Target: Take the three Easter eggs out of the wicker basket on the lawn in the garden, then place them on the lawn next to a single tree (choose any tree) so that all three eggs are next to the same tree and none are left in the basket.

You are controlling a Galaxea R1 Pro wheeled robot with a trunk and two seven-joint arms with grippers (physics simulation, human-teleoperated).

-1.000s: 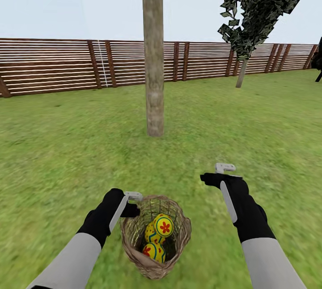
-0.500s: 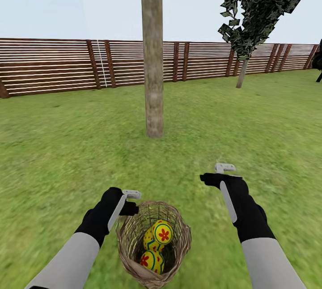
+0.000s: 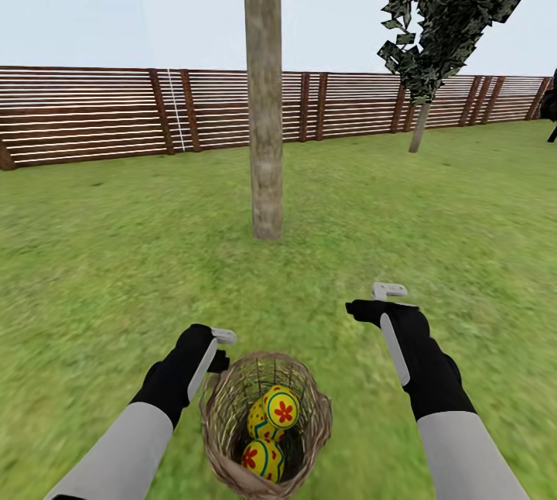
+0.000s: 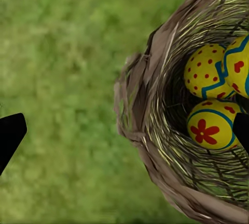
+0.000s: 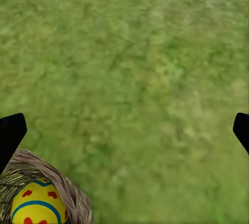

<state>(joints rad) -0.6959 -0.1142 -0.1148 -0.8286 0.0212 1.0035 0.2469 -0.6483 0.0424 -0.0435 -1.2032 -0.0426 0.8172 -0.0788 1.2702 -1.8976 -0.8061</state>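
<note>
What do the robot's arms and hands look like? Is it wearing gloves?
It looks that way. Each forearm is smooth pale grey, then turns black toward the end like a glove. The left hand and right hand have light grey, squared fingers, and a pale strip runs along each black wrist. No cables show.

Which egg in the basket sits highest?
The red-flower Easter egg at the middle of the wicker basket, resting on the dotted egg behind it; the third egg lies lower, nearer the robot.
</note>
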